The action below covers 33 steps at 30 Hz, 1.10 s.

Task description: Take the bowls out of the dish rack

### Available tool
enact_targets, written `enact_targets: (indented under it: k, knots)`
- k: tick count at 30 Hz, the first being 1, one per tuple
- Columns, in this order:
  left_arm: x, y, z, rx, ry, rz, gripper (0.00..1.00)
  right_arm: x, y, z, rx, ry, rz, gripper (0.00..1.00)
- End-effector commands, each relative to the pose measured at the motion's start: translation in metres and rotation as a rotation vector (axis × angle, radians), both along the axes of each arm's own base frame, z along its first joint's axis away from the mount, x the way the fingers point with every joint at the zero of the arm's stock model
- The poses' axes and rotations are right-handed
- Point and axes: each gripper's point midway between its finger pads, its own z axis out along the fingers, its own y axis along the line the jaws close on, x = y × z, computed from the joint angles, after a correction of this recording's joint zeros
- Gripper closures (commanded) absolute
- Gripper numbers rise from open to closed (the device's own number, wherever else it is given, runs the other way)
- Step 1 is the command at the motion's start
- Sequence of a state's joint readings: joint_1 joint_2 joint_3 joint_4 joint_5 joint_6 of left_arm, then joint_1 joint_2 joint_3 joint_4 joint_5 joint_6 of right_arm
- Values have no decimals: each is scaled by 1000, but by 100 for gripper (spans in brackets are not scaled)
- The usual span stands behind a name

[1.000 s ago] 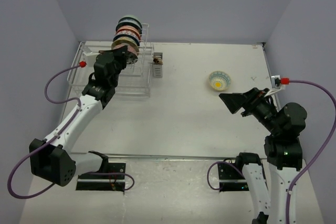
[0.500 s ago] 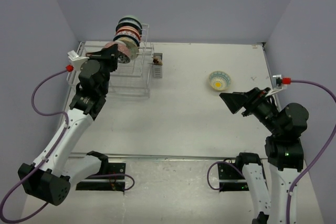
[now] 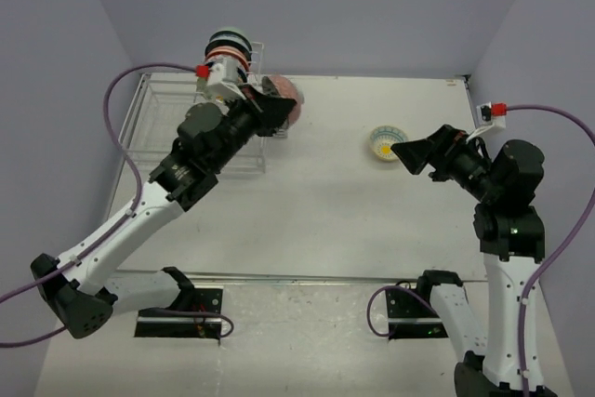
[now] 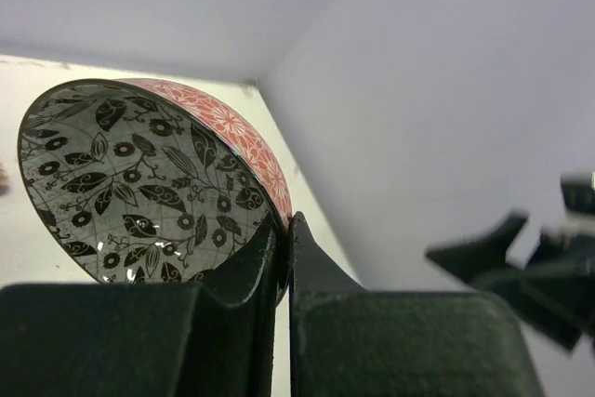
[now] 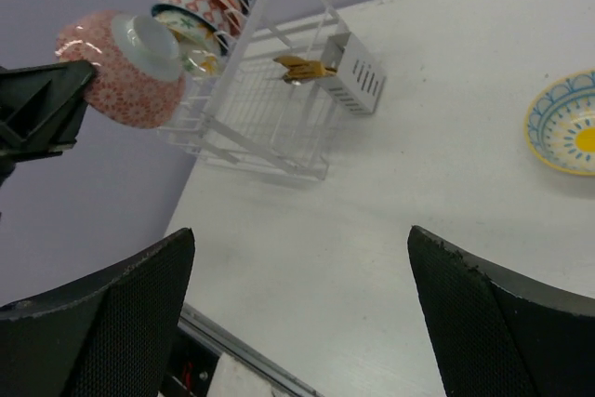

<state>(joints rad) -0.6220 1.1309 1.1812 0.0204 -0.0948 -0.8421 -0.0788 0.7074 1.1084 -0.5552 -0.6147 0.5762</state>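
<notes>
1. Left jaws: closed on the rim of the red-patterned bowl (image 4: 149, 183), one finger inside and one outside.
2. That bowl has a red floral outside and a grey inside with black leaf print. It is held in the air, tipped on edge, just beside the row of stacked bowls (image 3: 228, 44).
3. Dish rack (image 5: 270, 118) sits at the far-left corner of the surface (image 3: 325, 202). The stacked bowls stand on edge in its tall wire frame. The grey cutlery cup (image 5: 353, 72) is at the rack's right end.
4. Yellow-and-blue bowl (image 3: 386, 143) sits upright on the surface toward the far-right corner, well apart from the rack.
5. Right jaws: spread wide, gripping nothing, off the surface near the yellow-and-blue bowl and not touching it.
</notes>
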Motion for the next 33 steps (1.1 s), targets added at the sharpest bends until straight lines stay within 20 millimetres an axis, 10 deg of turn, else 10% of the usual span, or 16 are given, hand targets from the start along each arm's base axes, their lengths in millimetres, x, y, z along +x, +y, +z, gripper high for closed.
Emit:
enact_targets:
  k: [1, 6, 12, 22, 33]
  knots:
    - [-41, -56, -10, 336, -190, -207, 100, 3, -7, -15, -116, 49, -6, 5]
    - [-85, -123, -98, 762, -253, -417, 100, 14, -5, -48, -259, 218, -2, 9]
    - [-152, -157, -192, 1177, -431, -626, 100, 16, 14, -95, -375, 372, 76, 18]
    - [-183, -187, -214, 1340, -540, -779, 100, -3, 41, -176, -581, 579, 225, 43]
    - [-180, -189, -211, 1391, -536, -788, 100, -11, 48, -195, -640, 613, 232, 100]
